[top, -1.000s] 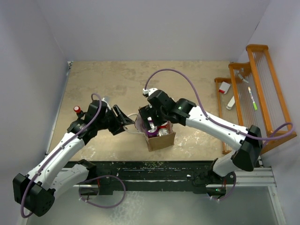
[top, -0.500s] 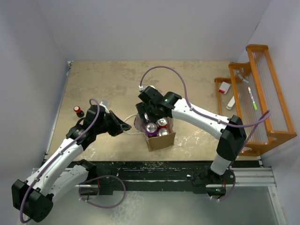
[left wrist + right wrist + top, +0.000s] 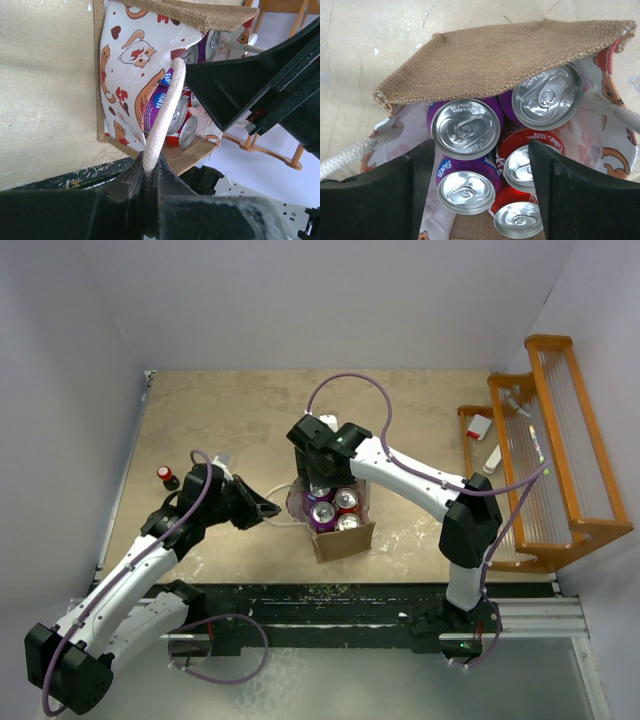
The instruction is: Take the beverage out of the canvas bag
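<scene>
The canvas bag point(image 3: 342, 538) stands at mid-table, its mouth open, with several beverage cans inside. My left gripper point(image 3: 270, 510) is shut on the bag's white rope handle point(image 3: 164, 115), and the cord runs pinched between the two jaws point(image 3: 148, 172). The patterned lining point(image 3: 125, 50) and the burlap rim point(image 3: 495, 55) show. My right gripper point(image 3: 318, 486) hovers open over the bag's mouth. Between its fingers point(image 3: 415, 172) sit a purple Fanta can point(image 3: 466, 129), a second purple can point(image 3: 468, 191) and a red Coke can point(image 3: 527, 167). The jaws touch none of them.
A small red-capped bottle point(image 3: 166, 476) stands at the left, behind my left arm. An orange wooden rack point(image 3: 545, 440) with small items lines the right side. White walls close the table at the back and both sides.
My left gripper has closed on the rope handle. My right gripper has shifted back and down over the bag's mouth, and its jaws have narrowed a little.
</scene>
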You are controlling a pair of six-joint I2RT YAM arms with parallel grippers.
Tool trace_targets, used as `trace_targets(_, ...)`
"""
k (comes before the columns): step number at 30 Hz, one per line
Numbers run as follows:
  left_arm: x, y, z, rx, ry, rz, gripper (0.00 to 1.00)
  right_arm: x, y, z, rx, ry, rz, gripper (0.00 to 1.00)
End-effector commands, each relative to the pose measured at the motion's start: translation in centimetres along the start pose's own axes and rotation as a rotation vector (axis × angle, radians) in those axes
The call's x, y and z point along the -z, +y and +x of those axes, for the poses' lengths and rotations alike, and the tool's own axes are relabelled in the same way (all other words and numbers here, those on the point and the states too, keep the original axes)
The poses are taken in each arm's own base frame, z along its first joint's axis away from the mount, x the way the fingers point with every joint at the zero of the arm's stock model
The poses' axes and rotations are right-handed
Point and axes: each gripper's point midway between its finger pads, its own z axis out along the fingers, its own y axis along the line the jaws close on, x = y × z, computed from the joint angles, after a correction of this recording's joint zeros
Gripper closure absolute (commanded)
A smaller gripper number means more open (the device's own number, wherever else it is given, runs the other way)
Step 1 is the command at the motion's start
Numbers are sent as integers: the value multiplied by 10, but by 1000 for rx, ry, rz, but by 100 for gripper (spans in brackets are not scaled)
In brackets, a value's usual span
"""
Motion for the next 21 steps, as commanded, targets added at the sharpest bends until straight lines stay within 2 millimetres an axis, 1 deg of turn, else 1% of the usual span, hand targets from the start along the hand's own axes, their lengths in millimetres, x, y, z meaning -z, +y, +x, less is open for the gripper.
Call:
trace_targets(1, 1, -12, -1, 3, -1, 48, 100, 8, 8, -9, -45, -5, -18, 24)
trace_targets(8, 0, -11, -1, 0, 0, 45, 100, -5, 11, 4, -39, 40, -26, 25)
trace_targets(14, -3, -12, -1, -2, 6, 49, 100, -22, 16, 12, -36, 74, -17, 25)
trace_targets(21, -3, -11, 0, -4, 9, 49, 100, -35, 15, 15, -42, 76, 16, 26)
